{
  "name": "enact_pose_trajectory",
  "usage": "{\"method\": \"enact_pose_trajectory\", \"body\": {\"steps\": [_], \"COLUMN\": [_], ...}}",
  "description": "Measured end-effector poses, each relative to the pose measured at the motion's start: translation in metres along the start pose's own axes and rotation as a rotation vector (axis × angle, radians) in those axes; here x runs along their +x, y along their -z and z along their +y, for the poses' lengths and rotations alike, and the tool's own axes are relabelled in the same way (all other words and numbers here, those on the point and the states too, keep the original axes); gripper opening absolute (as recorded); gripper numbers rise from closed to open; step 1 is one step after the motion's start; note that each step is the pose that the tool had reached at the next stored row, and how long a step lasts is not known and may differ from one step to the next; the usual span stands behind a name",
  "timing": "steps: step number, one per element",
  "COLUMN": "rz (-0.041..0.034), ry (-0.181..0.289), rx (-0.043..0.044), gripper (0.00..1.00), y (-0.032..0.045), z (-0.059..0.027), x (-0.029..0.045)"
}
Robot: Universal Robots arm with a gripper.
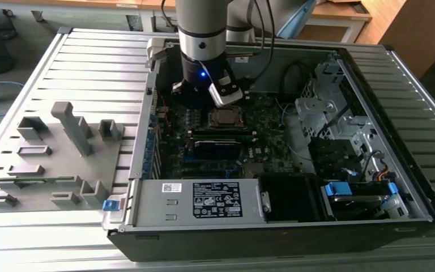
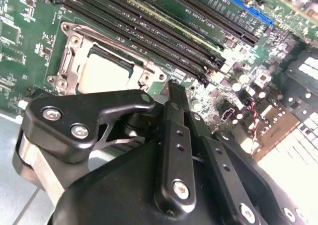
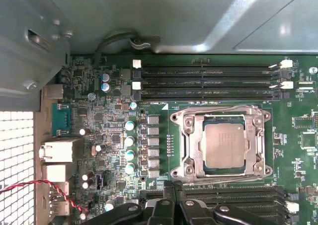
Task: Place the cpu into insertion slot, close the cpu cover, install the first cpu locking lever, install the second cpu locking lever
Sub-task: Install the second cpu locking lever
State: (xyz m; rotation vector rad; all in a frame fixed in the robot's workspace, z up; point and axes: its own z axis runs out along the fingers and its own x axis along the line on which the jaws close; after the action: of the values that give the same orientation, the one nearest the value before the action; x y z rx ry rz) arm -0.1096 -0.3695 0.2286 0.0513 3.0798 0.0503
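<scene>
Inside the open computer case (image 1: pixel 399 187), just beyond the pincer (image 2: pixel 171 88), the cpu (image 3: pixel 224 145) lies flat in the insertion slot (image 3: pixel 221 116) of the green motherboard (image 3: pixel 149 86), with the cpu cover (image 3: pixel 188 145) down around it so the silver top shows through its window. The pincer's black fingers (image 2: pixel 175 130) are drawn narrow, tips together, holding nothing, poised above the board beside the socket. Long black memory slots (image 3: pixel 203 81) run on the socket's far side, with more between socket and pincer.
</scene>
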Motion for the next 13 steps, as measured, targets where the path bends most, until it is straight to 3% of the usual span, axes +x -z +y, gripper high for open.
{"method": "enact_pose_trajectory", "body": {"steps": [6, 13], "rz": [0.0, -0.0001], "ry": [0.0, 0.0], "rx": [0.0001, 0.0001], "gripper": [0.11, 0.11], "y": [-0.0001, -0.0017], "z": [0.0001, 0.0012], "x": [-0.0022, -0.0245]}}
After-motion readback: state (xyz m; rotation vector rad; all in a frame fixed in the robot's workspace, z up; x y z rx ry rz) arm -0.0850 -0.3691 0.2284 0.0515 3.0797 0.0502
